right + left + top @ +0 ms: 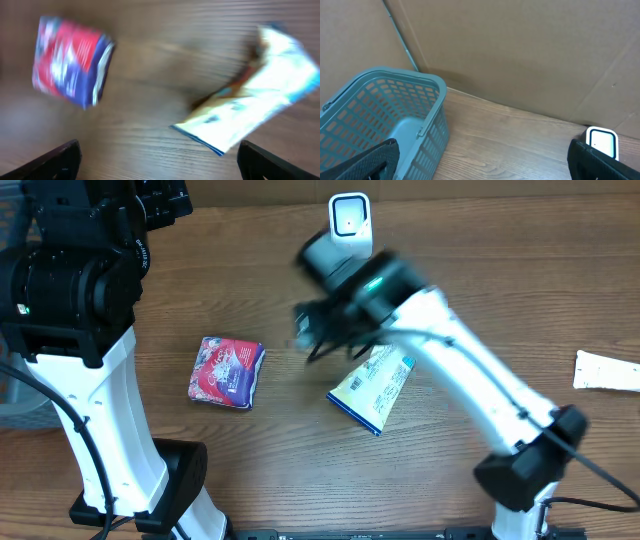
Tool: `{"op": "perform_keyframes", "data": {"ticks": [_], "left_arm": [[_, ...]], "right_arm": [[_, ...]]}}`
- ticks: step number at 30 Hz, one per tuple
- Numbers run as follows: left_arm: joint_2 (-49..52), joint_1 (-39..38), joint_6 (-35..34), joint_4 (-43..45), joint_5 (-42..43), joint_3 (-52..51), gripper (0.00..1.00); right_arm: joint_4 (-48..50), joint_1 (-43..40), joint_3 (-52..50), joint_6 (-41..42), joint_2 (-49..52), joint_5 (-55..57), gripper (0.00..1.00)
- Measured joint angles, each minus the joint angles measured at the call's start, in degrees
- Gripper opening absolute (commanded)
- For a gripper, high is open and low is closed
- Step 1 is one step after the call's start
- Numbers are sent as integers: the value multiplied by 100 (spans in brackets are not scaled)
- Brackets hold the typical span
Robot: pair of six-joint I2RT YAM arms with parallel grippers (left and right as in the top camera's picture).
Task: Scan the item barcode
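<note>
Two packets are lying flat on the wooden table (300, 450); the white packet (372, 388), edged in blue and yellow, is lying near the middle on a diagonal with its printed side up, and the red and purple packet (227, 372) is lying to its left, well apart from it; nothing is touching the white packet; my right pincer (322, 330) is hovering near its upper end, smeared by blur in the overhead view; my right wrist camera is showing my fingers (55, 160) standing wide apart at the lower corners, gripping nothing, with both packets lying beyond them; a white scanner (350, 218) is standing at the far edge of the table, past my right pincer; my left pincer (480, 167) is hanging spread wide and gripping nothing, facing a cardboard wall (520, 50), with a teal basket (380, 110) sitting on its left; a white slip (607, 370) is lying at the table's right edge.
</note>
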Motion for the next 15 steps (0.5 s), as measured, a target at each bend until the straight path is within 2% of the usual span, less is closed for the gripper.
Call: {"op": "perform_keyframes", "data": {"ticks": [7,12,15], "left_arm": [[0,0,2,2,0,0,100],[0,0,2,-2,2,0,100],[0,0,2,0,0,0,100]], "right_arm": [[304,-1858,-555,334,-26,-1200,100],[667,-3010,-1762,426,-24,-1912,100],[1366,-3469,-2651,382,-24,-2479,100]]}}
